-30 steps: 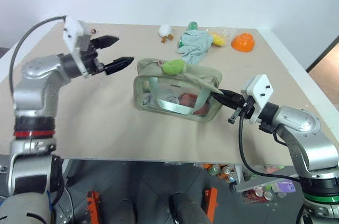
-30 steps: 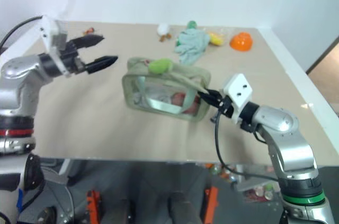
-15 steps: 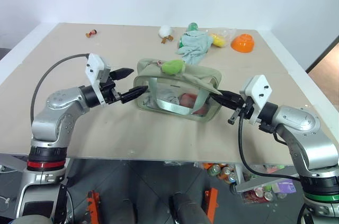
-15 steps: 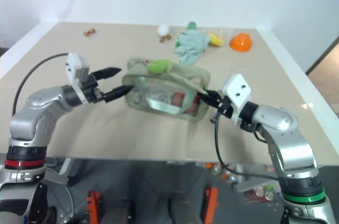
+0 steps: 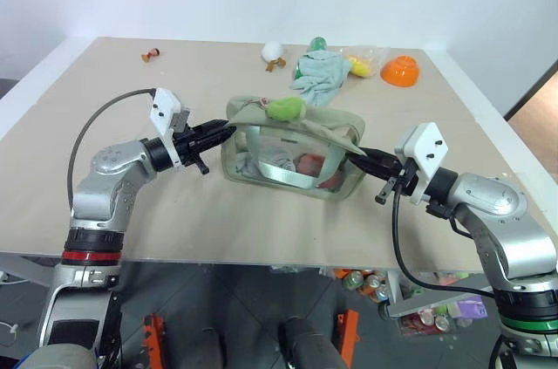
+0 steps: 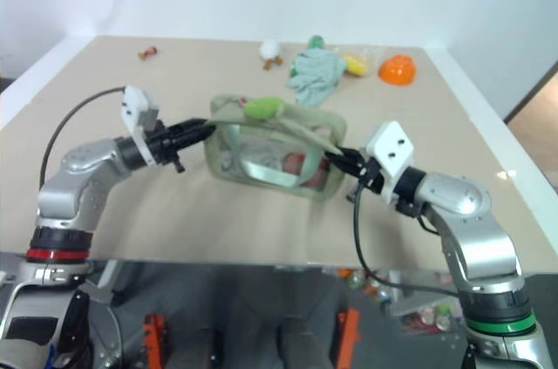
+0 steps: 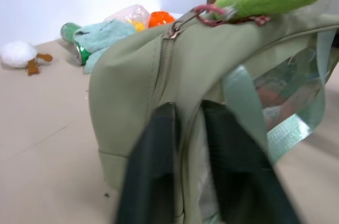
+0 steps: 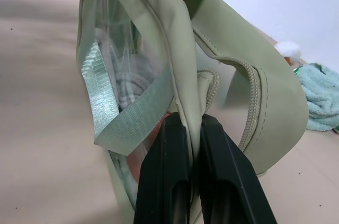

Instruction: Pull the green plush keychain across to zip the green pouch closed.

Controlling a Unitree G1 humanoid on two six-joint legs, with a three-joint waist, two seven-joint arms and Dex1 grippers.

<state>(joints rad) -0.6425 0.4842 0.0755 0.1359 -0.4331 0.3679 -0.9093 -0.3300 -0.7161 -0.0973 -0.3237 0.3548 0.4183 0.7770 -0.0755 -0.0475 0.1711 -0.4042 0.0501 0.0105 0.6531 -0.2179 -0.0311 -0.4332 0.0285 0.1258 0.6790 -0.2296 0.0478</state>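
The green pouch (image 5: 340,131) stands on the tan table with its clear window facing me and its zipper partly open. The green plush keychain (image 5: 285,109) rests on the pouch's top near the left end, hooked by a pink ring (image 7: 209,9) to the zipper pull. My left gripper (image 5: 227,130) is shut on the fabric of the pouch's left end, its fingers (image 7: 159,144) pinching the fabric below the zipper. At the pouch's right end my right gripper (image 5: 362,158) is shut on a fold of fabric (image 8: 183,83).
At the table's back lie a light blue-green cloth (image 5: 321,72), a green bottle (image 5: 316,42), an orange bowl (image 5: 400,70), a yellow thing in clear plastic (image 5: 359,62), a white toy (image 5: 272,53) and a small red thing (image 5: 150,57). The table's right edge (image 5: 514,168) runs close to my right arm.
My left gripper came down and to the right, reached the pouch's left end and shut on it. The right gripper kept its hold and did not move.
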